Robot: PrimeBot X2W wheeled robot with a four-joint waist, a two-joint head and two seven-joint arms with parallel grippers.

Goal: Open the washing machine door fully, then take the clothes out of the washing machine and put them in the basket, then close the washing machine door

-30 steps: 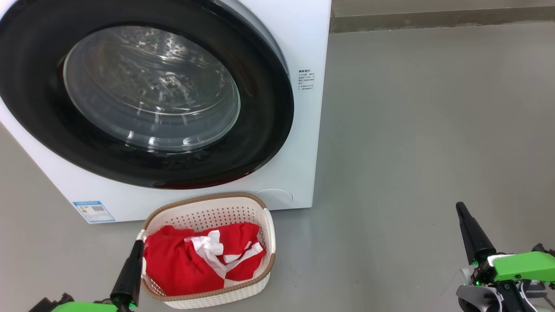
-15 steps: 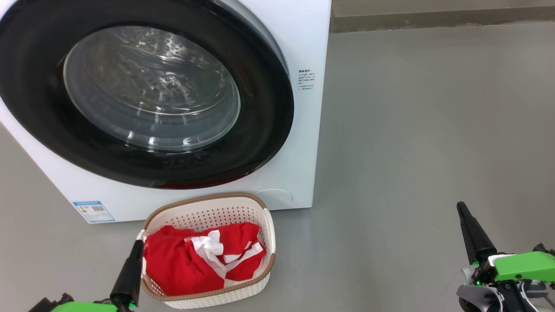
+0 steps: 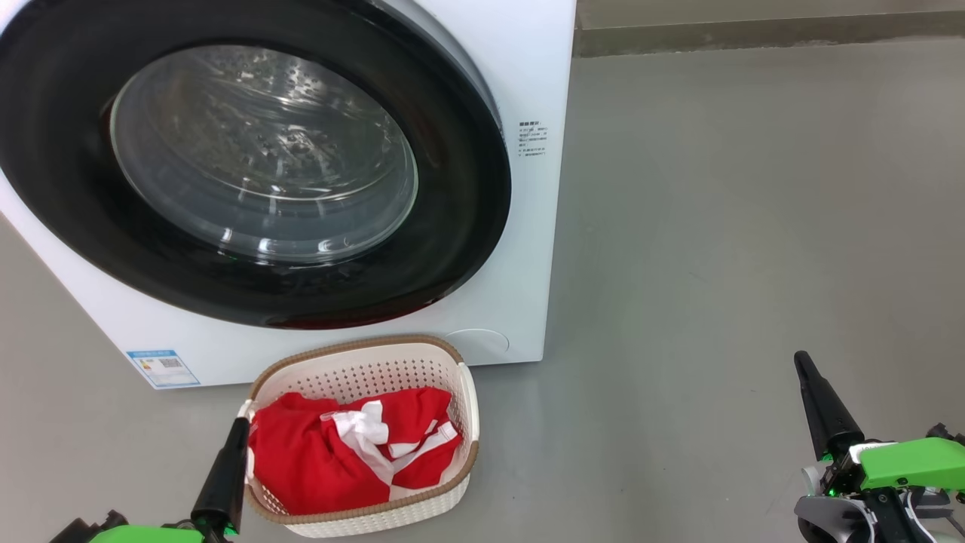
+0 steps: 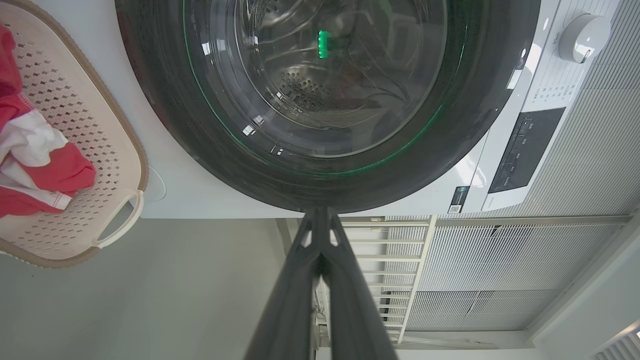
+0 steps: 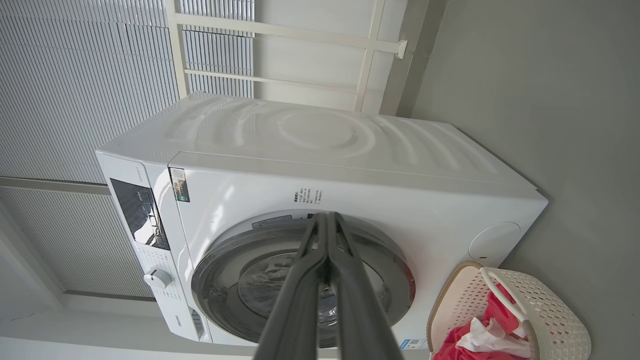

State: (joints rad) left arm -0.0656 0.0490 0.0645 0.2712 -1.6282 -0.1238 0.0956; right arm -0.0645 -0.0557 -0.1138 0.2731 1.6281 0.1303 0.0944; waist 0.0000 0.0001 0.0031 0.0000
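Seemingly flush against the washing machine (image 3: 528,75), the washing machine door (image 3: 461,226) looked rigid and heavy, its glossy rim slippery; its edge offered the likeliest hold. The clothes (image 3: 317,460), soft and light, pinchable at any fold, lay in the basket (image 3: 360,348). The left gripper (image 3: 240,424) and right gripper (image 3: 801,359) hovered empty, jaws together.

Smooth grey floor (image 3: 716,264) carries a white washing machine (image 3: 528,226) near its far edge, a cream basket (image 3: 362,373) just in front.
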